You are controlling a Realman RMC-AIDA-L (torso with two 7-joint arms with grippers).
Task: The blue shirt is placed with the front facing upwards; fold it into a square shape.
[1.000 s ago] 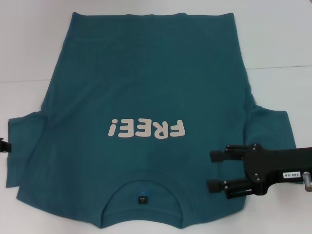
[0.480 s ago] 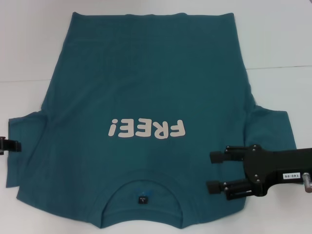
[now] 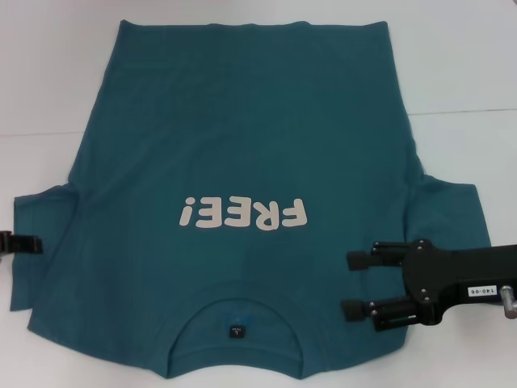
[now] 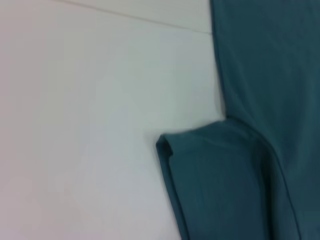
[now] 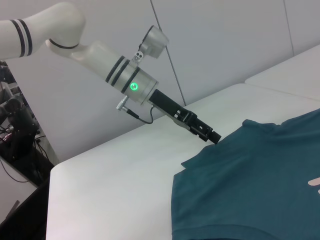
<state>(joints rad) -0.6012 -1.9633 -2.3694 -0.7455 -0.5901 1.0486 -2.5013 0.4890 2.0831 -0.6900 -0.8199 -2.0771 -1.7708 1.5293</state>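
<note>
From my seat the blue shirt lies flat on the white worktop, front up, collar nearest the robot and hem farthest away, so the white lettering reads upside down in the head view. A small dark tag sits inside the collar.

Closest in, on the robot's right, the right hand reaches sideways over the shirt's near right shoulder, between the collar and the right sleeve. I see its two dark fingers spread apart with only cloth showing between them; they grip nothing, and whether the tips touch the fabric I cannot tell.

On the robot's left, only the tip of the left hand shows at the frame edge, at the outer edge of the left sleeve. The right wrist view shows that hand angled down to the sleeve's edge. How far it is open I cannot tell, but it grips no cloth. The left wrist view shows the sleeve's corner curled up slightly off the worktop.

Beyond the hands, the shirt's body runs out to the hem.
</note>
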